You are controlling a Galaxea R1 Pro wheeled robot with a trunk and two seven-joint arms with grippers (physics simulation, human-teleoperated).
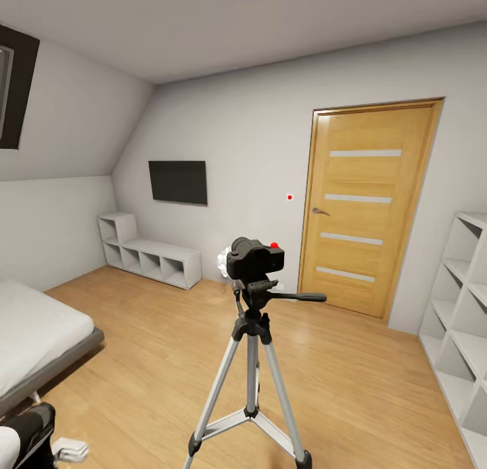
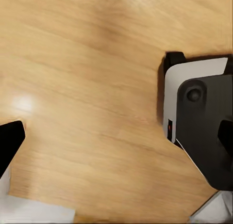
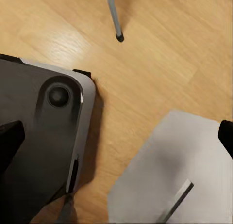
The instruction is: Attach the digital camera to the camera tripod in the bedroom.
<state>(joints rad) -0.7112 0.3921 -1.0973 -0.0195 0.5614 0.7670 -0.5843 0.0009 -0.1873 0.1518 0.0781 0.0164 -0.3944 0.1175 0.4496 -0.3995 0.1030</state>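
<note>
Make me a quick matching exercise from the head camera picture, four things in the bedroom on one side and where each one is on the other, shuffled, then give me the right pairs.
Things:
1. digital camera
2. door
3. bed
4. dark screen

Places:
A. hung on the far wall, above the low white shelf unit
B. on top of the camera tripod
C. at the left edge, on the wood floor
D. in the far wall, right of the tripod

Pairs: 1-B, 2-D, 3-C, 4-A
</note>
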